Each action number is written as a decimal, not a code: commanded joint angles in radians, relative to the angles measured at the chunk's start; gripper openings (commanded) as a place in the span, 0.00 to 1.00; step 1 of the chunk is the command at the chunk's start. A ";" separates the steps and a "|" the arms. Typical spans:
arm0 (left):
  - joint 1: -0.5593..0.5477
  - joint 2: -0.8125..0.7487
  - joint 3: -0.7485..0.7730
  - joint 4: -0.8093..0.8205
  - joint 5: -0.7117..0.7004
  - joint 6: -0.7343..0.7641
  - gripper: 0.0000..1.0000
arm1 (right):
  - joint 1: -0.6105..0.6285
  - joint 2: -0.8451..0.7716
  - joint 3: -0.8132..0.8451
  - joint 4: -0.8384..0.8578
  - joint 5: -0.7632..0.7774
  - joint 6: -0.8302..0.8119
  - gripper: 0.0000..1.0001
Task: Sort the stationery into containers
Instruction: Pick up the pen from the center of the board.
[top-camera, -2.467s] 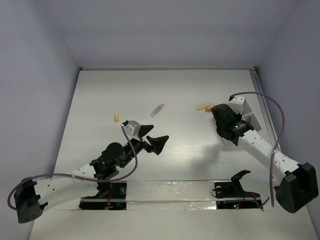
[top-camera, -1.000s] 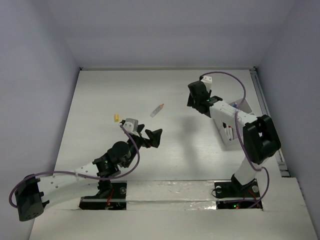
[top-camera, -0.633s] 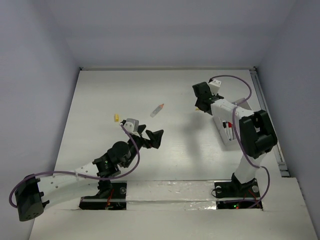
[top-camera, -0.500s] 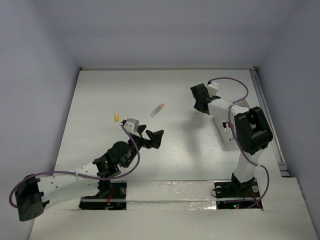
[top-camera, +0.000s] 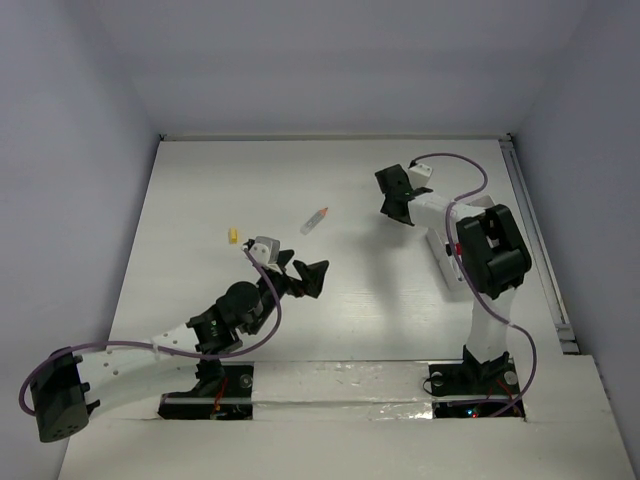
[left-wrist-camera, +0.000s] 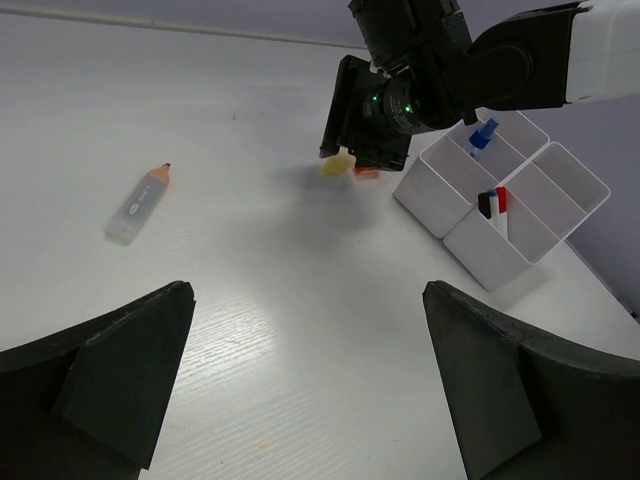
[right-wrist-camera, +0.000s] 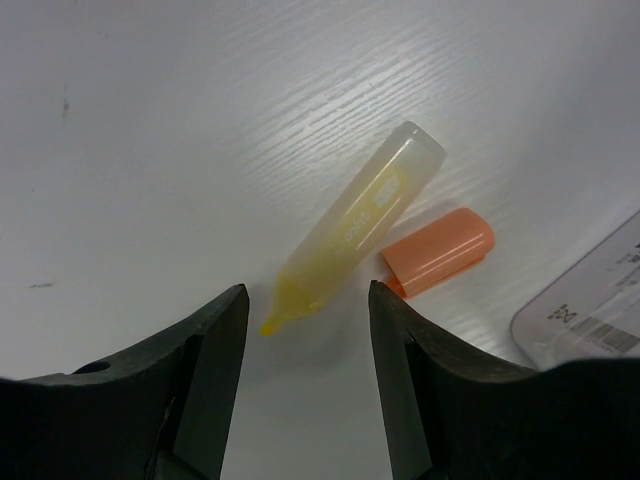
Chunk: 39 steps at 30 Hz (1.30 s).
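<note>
Two pieces lie just ahead of the right gripper (right-wrist-camera: 305, 300), near the table's (top-camera: 250, 170) right edge beside the containers (left-wrist-camera: 424, 206). A yellow highlighter (right-wrist-camera: 355, 225) has its nib between the part-open, empty jaws and its body slanting away rightward. Its orange cap (right-wrist-camera: 440, 250) lies alongside. The left gripper (left-wrist-camera: 305, 295), wide open, is well apart. Earlier the right arm lay along that edge; now it folds over them.

The right gripper (top-camera: 393, 203), earlier over the containers (left-wrist-camera: 480, 258) at the right, now hangs farther left with jaws apart over the yellow tube (right-wrist-camera: 350, 230) and orange cap (right-wrist-camera: 440, 250), hiding them from above; its arm folds upright.
</note>
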 joint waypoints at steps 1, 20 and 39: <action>0.008 -0.001 0.001 0.061 0.008 -0.009 0.99 | -0.006 0.026 0.049 0.027 0.016 0.028 0.58; 0.008 0.016 0.001 0.067 0.006 -0.007 0.99 | -0.006 0.107 0.090 0.026 0.000 -0.002 0.57; 0.008 0.004 -0.008 0.081 0.013 -0.001 0.99 | -0.024 0.164 0.124 0.017 0.054 -0.068 0.62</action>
